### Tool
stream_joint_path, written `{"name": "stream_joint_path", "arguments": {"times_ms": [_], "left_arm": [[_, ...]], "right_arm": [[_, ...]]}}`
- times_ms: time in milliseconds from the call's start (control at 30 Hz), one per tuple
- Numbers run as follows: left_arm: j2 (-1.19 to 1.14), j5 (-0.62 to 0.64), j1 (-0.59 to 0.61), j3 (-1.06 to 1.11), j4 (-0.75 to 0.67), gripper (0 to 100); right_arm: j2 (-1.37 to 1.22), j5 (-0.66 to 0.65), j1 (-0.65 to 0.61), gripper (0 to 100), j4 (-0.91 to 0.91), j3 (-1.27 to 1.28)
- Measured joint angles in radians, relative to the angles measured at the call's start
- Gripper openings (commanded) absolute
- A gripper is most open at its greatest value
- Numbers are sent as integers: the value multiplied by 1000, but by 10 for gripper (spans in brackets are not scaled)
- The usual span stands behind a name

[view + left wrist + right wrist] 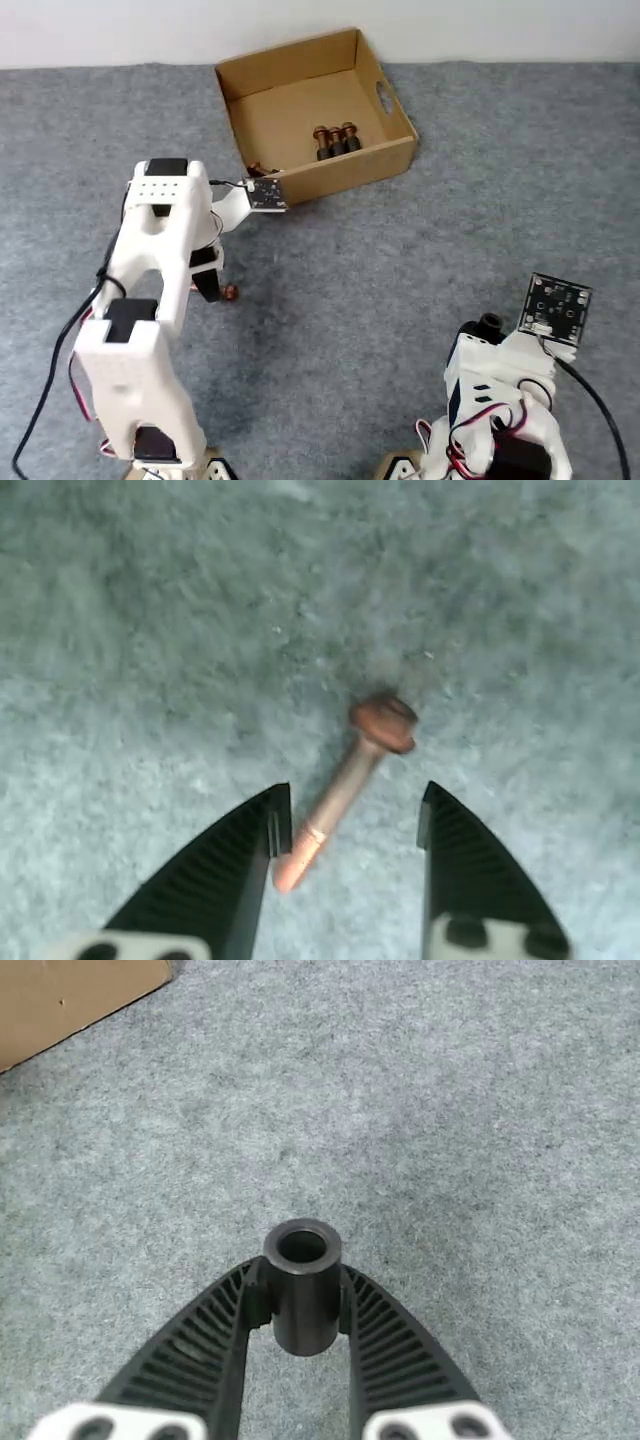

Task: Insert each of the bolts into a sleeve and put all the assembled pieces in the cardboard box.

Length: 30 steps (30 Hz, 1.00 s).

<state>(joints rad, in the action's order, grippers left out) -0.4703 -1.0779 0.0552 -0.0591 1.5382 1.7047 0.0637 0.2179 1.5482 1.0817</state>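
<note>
A copper bolt (345, 790) lies on the grey carpet, its head (231, 292) pointing away from my left gripper (350, 820). That gripper hangs low over the bolt, open, with the shank's tip between the two black fingers (240, 860) and close to one of them. My right gripper (300, 1305) is shut on a black sleeve (303, 1285), held upright with its bore facing up. In the high view this sleeve (489, 324) sits at the lower right. The cardboard box (330, 175) stands at the back and holds three assembled pieces (337, 140).
A small copper piece (255, 168) lies by the box's front wall, partly hidden by the left wrist camera board (266, 194). Open carpet stretches between the two arms. A corner of the box (70, 995) is in the right wrist view.
</note>
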Motion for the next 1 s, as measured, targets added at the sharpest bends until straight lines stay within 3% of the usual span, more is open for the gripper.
{"name": "stream_joint_path", "arguments": {"times_ms": [133,400,800,1000], "left_arm": [[-92,0,0,-63,0,173],[-198,0,-14,-160,31,6],[-186,0,-43,-170,161,6],[17,0,-46,-5,178,6]], "right_arm": [[0,0,0,8,0,2],[0,0,0,8,0,12],[0,0,0,8,0,12],[0,0,0,8,0,12]]}}
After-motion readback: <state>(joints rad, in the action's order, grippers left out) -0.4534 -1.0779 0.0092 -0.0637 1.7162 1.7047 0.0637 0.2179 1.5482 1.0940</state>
